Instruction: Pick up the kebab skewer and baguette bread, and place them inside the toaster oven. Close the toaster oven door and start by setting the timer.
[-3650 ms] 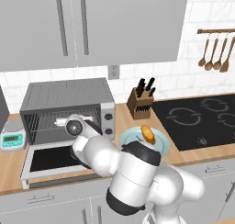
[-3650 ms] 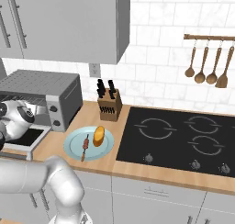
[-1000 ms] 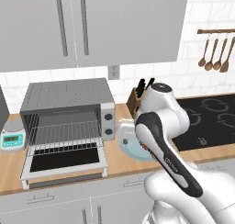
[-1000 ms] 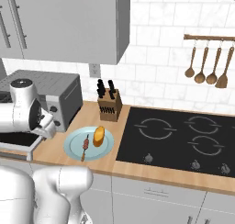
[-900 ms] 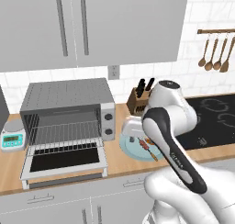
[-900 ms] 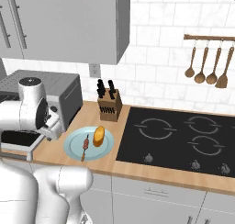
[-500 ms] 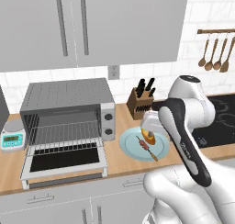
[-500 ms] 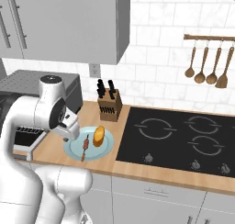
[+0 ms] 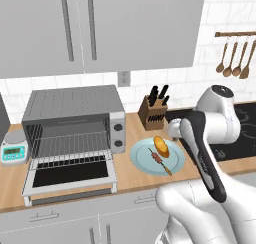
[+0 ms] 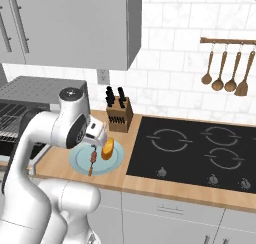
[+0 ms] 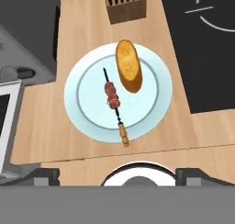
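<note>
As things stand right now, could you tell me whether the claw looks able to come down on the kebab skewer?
Probably yes. The kebab skewer lies bare on the plate, apart from the baguette bread beside it, and nothing covers it in the hand view looking down on it.

no readable text, labels, brands or numbers on anything in view

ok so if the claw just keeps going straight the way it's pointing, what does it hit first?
Most likely the skewer, lying on the blue plate about mid-frame in the hand view. The baguette lies just beside it, so depth and a small offset could put the claw on the bread or bare plate instead.
</note>
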Tool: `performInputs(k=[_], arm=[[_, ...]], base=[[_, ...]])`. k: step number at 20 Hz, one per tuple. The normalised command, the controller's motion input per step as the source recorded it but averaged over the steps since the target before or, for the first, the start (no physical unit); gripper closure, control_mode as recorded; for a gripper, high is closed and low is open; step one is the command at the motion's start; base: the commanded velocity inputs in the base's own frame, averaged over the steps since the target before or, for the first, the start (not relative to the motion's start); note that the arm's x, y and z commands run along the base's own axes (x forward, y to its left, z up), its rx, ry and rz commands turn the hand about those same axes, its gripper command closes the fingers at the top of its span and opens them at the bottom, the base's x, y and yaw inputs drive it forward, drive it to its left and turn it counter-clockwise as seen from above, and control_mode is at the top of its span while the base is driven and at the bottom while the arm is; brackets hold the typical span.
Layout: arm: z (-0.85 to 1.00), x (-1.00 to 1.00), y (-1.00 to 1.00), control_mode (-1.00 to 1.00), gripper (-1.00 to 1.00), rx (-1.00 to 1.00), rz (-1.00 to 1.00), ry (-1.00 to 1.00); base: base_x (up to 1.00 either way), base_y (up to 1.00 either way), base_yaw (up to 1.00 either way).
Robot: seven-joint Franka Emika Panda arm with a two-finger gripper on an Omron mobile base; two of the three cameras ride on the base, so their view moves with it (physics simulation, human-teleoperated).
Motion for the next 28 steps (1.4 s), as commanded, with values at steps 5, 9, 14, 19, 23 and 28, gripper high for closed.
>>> performInputs(k=[5,9,14,19,23,28], arm=[[-0.19,0.72,-0.33,-1.00,-1.00,-0.01,0.02,-0.02],[-0.38,0.45,0.09,-1.00,-1.00,-0.18,0.00,0.01],[-0.36,0.41,0.02,-1.00,-1.00,-0.12,0.00,0.07],[-0.31,0.66,0.00,-1.00,-1.00,0.01,0.00,0.14],[-0.29,0.54,0.00,-1.00,-1.00,0.01,0.00,0.18],[-0.31,0.58,0.00,-1.00,-1.00,0.00,0.00,0.16]], base=[[0.00,0.00,0.00],[0.00,0.00,0.00],[0.00,0.00,0.00],[0.00,0.00,0.00],[0.00,0.00,0.00],[0.00,0.00,0.00]])
